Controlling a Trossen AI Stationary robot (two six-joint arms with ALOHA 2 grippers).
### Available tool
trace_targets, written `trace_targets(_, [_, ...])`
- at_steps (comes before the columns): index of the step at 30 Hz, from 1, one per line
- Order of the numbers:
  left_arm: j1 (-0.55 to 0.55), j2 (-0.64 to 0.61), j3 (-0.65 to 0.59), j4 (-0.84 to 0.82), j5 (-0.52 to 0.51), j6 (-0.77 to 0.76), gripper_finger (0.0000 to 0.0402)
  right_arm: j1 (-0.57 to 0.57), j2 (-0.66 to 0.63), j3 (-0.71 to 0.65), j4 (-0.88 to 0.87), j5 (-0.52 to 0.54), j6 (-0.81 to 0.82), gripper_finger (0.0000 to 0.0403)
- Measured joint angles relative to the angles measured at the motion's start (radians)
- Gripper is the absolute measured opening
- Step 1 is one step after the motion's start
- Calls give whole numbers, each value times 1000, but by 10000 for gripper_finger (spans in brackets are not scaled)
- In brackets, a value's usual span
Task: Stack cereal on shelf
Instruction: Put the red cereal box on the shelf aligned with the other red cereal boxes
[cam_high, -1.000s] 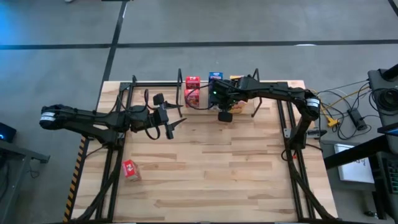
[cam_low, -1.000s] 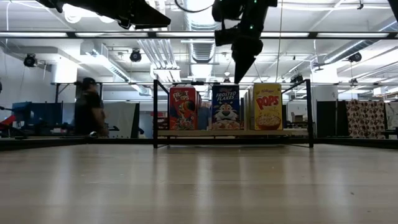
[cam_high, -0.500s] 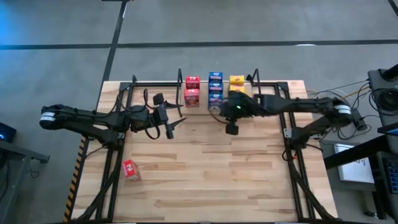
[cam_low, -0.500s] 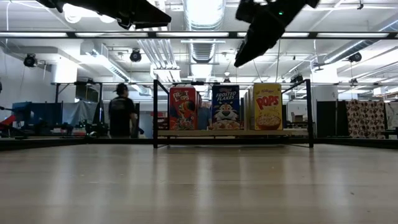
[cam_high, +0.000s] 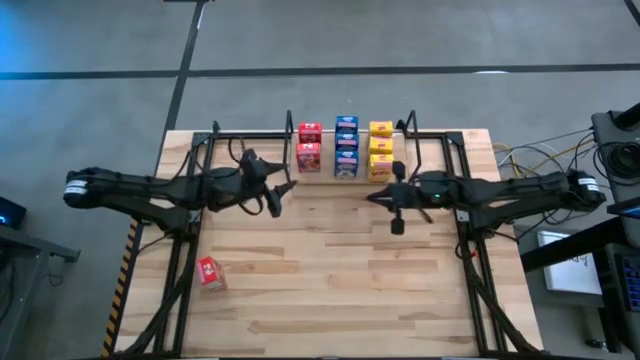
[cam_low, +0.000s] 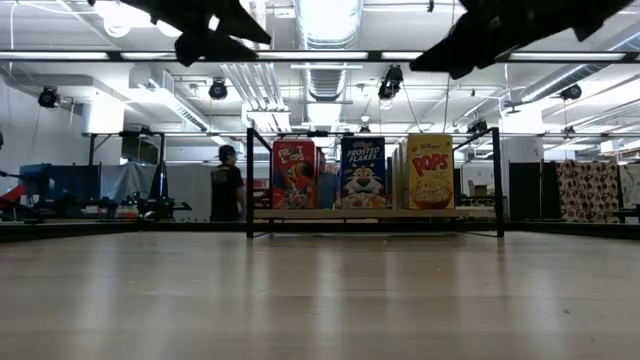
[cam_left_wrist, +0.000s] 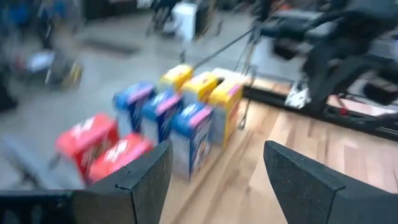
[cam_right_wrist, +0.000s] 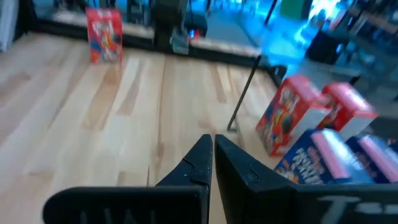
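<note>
Cereal boxes (cam_high: 346, 148): eight on the shelf (cam_low: 375, 213) at the table's far edge, in rows of two red, three blue, three yellow. One red box (cam_high: 208, 271) sits alone near the table's (cam_high: 330, 280) front-left. Right gripper (cam_high: 396, 223) fully closed, holding nothing, in front of the yellow row. Left gripper (cam_high: 278, 197) partly open, empty, left of the shelf.

On the low black-framed wooden shelf (cam_low: 375, 213), the blue cardboard cereal box (cam_low: 362, 172) in the middle reads "FROSTED FLAKES"; the yellow cardboard box (cam_low: 430, 171) to its right reads "POPS"; the red cardboard box (cam_low: 293, 173) to its left reads "FROOT LOOPS"
</note>
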Motion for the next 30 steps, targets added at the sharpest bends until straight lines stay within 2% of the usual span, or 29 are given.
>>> trace_targets(6, [-1,78,192,-445,-68,-317,236,14,-110,-61,36,0,-26,9])
trace_targets(13, [8,288,502,-991,-40,-534,236,14,-167,-67,16,-23,-29,9])
trace_targets(16, [33,361,634,-1174,-3,-649,236,14,-170,-71,14,-24,-36,9])
trace_targets(19, [43,410,727,-1286,67,-779,236,14,-170,-74,-18,-24,-60,9])
trace_targets(23, [2,445,790,-1428,231,-1046,236,14,-169,-77,-17,-23,-100,9])
trace_targets(25, [-61,447,790,-1464,269,-1188,236,13,-169,-77,-17,-23,-114,9])
trace_targets(30, [-251,446,765,-1515,273,-1509,236,13,-173,-77,-21,-23,-144,9])
